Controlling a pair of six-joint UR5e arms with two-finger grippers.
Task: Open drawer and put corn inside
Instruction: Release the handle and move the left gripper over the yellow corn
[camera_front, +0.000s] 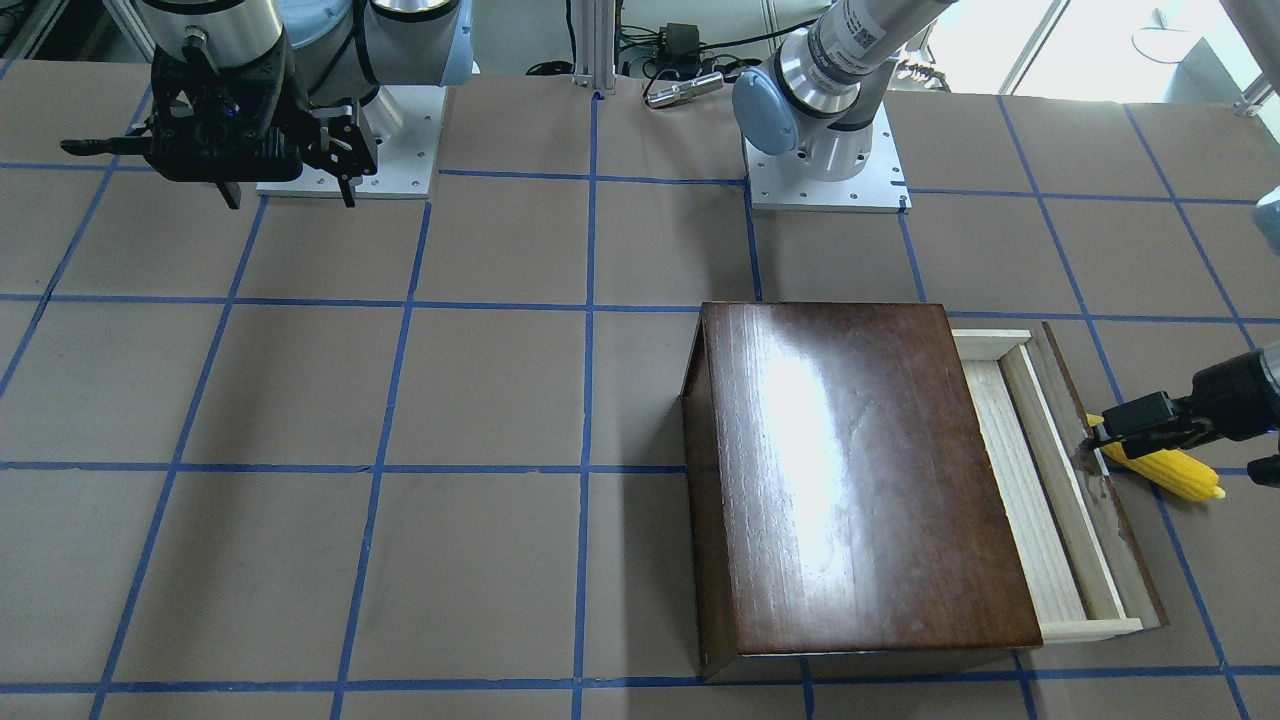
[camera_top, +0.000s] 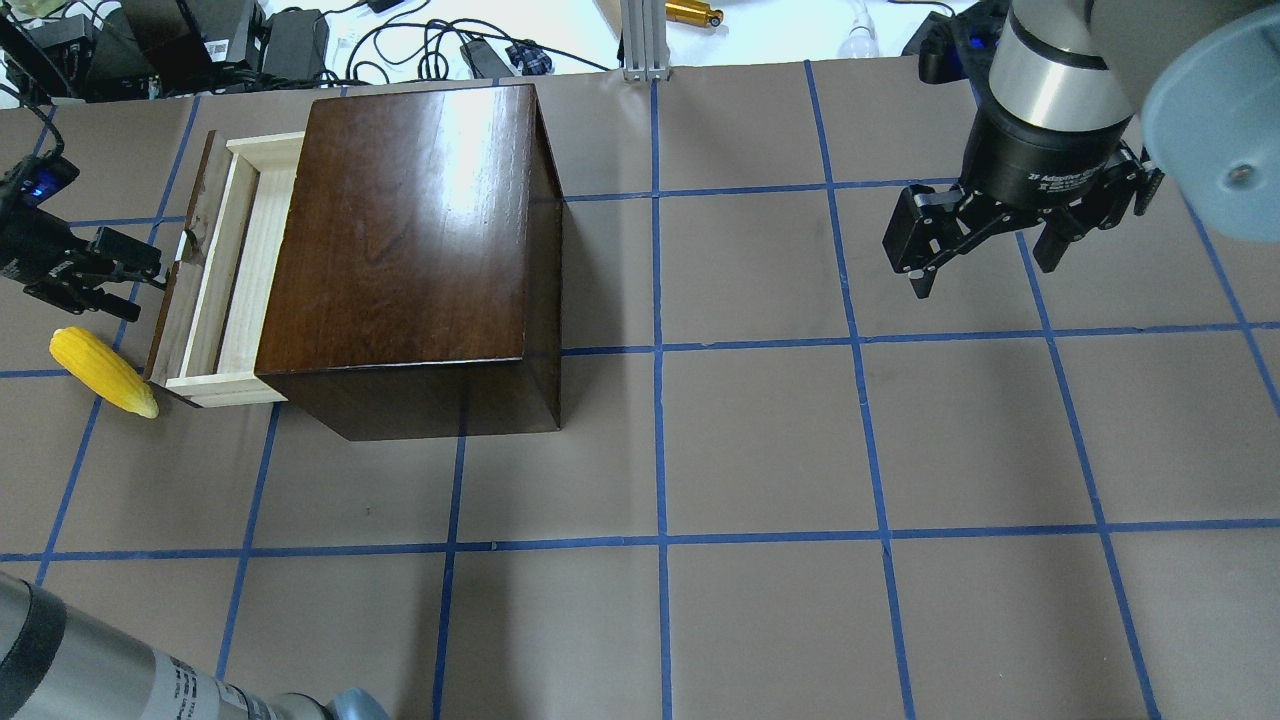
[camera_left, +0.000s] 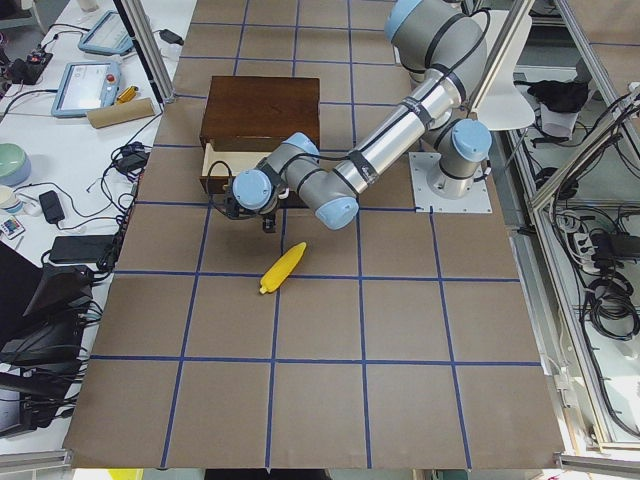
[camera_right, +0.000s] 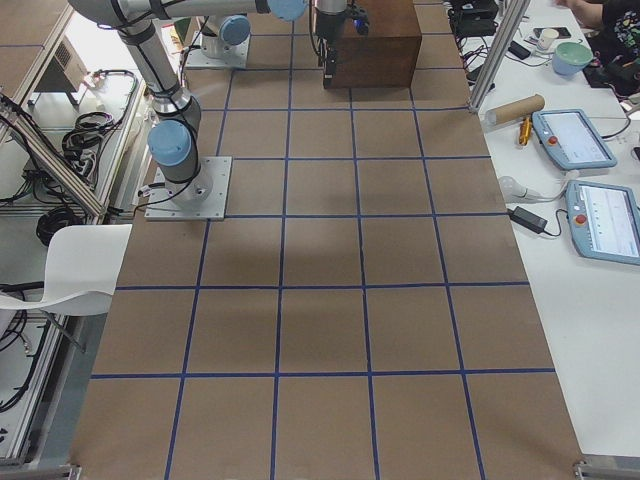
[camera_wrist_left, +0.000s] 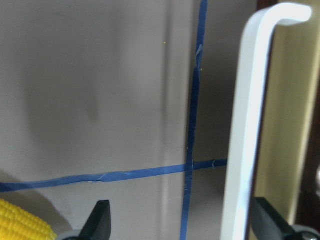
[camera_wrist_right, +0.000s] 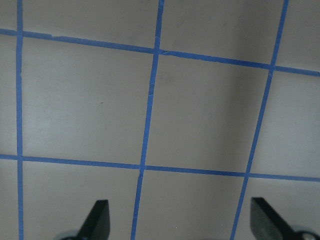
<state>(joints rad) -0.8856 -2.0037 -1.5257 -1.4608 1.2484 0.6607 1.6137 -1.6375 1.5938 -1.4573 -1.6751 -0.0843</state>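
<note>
The dark glossy box (camera_top: 410, 230) stands on the table with its drawer (camera_top: 235, 270) pulled partly out, so the pale wood tray (camera_front: 1030, 490) shows. My left gripper (camera_top: 150, 270) is level with the drawer's front panel. In the left wrist view it (camera_wrist_left: 182, 225) is open, with the metal handle (camera_wrist_left: 245, 125) between its fingers, close to one of them. The yellow corn (camera_top: 103, 372) lies on the table beside the drawer front, just past the left gripper (camera_front: 1095, 440). My right gripper (camera_top: 980, 265) is open and empty, hovering far from the box.
The table is brown with a blue tape grid (camera_wrist_right: 150, 100). Cables and gear lie past the far edge (camera_top: 300, 40). Both arm bases (camera_front: 825, 180) stand on the robot's side of the table.
</note>
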